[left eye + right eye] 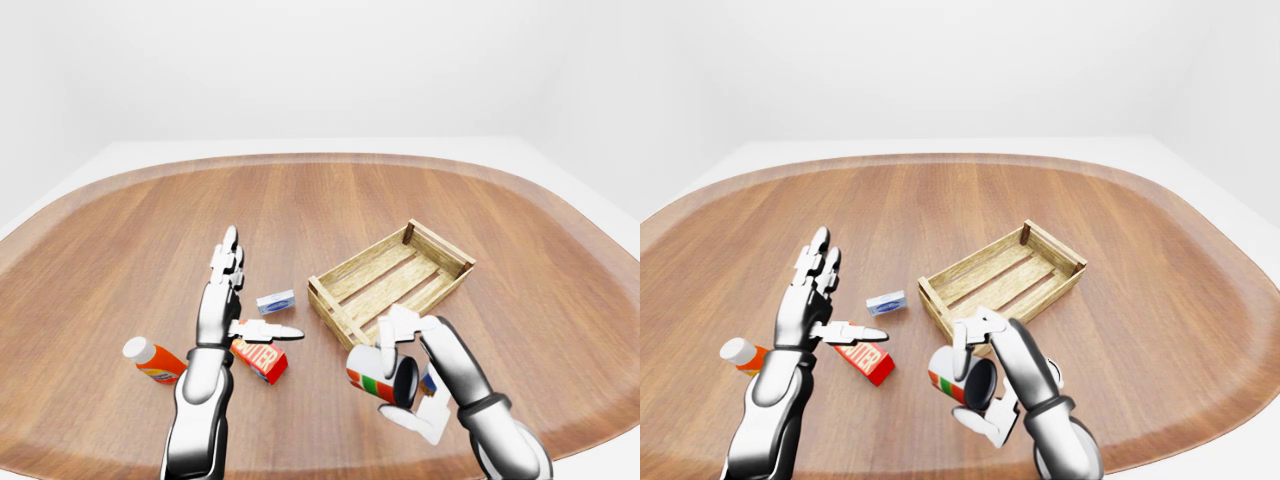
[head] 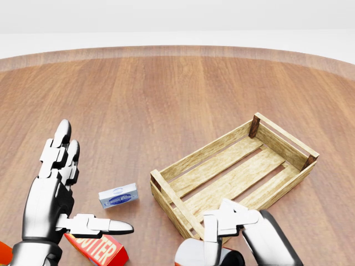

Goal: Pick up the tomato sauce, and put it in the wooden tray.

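1. We see our right hand [image 1: 420, 365] holding the tomato sauce can [image 1: 382, 374], fingers [image 1: 388, 330] wrapped over its top and thumb below, so the can is gripped and lifted clear of the table [image 1: 330, 210].
2. The can lies tilted on its side in the grip, its dark open-looking end facing the bottom right of the left-eye view, its white, red and green label toward the left.
3. The wooden tray [image 1: 392, 279] sits just above our right fingers in the left-eye view; in the head view its near corner [image 2: 191, 233] is right beside the fingertips.
4. Our left hand [image 1: 225, 300] is open, fingers straight and pointing up the view, thumb stretched to the right, holding nothing.
5. A small blue and white box [image 1: 276, 301] lies just right of the left fingers, between them and the tray.
6. A red butter carton [image 1: 260, 359] lies below the left thumb.
7. An orange bottle with a white cap [image 1: 153, 360] lies on the table left of the left wrist.
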`<state>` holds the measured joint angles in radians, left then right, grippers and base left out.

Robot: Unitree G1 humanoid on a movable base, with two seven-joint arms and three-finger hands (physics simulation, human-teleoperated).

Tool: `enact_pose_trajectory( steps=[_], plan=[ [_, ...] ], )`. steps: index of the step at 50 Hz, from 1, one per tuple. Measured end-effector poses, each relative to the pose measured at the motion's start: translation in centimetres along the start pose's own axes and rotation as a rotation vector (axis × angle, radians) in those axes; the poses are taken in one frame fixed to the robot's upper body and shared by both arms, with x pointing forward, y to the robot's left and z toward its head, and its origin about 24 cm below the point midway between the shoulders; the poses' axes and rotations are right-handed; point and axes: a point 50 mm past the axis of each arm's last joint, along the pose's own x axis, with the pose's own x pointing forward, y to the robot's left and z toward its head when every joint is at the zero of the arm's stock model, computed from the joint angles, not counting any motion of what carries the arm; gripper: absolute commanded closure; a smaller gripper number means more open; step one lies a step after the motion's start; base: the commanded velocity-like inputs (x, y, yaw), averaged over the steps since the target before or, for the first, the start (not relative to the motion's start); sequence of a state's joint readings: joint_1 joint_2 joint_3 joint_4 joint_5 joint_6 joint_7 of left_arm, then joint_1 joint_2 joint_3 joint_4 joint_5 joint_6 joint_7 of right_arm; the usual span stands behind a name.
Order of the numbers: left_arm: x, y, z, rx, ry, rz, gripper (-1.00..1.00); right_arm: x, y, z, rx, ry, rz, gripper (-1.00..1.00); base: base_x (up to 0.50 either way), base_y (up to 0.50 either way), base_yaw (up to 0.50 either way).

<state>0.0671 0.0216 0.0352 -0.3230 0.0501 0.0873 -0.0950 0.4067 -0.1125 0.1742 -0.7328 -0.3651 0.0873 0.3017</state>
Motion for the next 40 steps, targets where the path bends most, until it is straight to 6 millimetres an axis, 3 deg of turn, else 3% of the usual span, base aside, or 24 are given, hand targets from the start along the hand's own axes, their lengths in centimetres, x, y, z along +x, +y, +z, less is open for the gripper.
enact_pose_trajectory(
  steps=[23, 40],
  plan=[
    [0.0, 0.0, 0.0, 0.002, -0.002, 0.0, -1.0, 2.9, -2.7, 4.3, -0.281, -0.199, 0.038, 1.0, 0.0, 0.0, 0.0],
    [0.1, 0.2, 0.1, 0.003, -0.004, 0.004, -1.0, 7.6, -5.8, 5.1, -0.5, -0.193, 0.05, 1.0, 0.0, 0.0, 0.0]
  ],
)
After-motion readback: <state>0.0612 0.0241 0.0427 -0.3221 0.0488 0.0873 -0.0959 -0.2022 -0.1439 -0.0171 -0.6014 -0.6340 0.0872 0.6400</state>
